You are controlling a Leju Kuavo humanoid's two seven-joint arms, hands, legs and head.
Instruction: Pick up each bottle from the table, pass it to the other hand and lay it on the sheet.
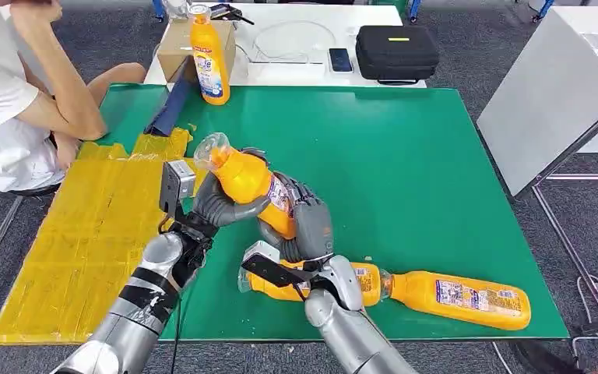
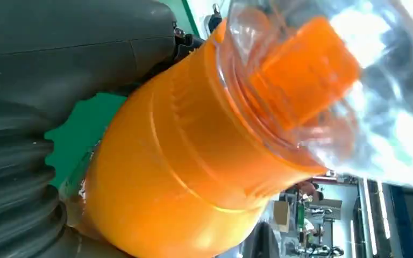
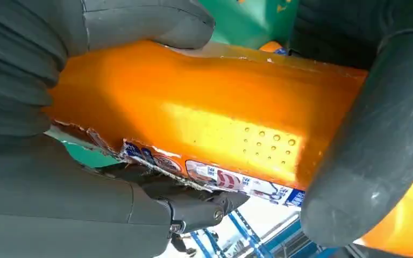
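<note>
Holding one orange bottle (image 1: 251, 185) up in the air over the green table (image 1: 436, 171), with both hands on it at once. Left hand (image 1: 216, 204) wrapped around the top part, near the clear cap (image 1: 209, 148); right hand (image 1: 305, 226) wrapped around the lower part with the label. Fingers of both hands curled snug on the bottle, not spread. Bottle tilted, cap end up and toward the left, bottom end down and toward the right, so the long way runs from one hand to the other. Looks like the middle of the pass. Yellow sheet (image 1: 86, 234) lying on the left side of the table, close by the left hand and far from the right one, so the left hand looks like the one to carry it over. Next, most likely, letting go with the right hand, then swinging left and laying the bottle flat. Two more bottles (image 1: 459, 298) lying on the table near the front edge, one partly under the right arm. Another bottle (image 1: 209, 54) standing at the far edge. A person (image 1: 15, 93) sitting by the sheet.
</note>
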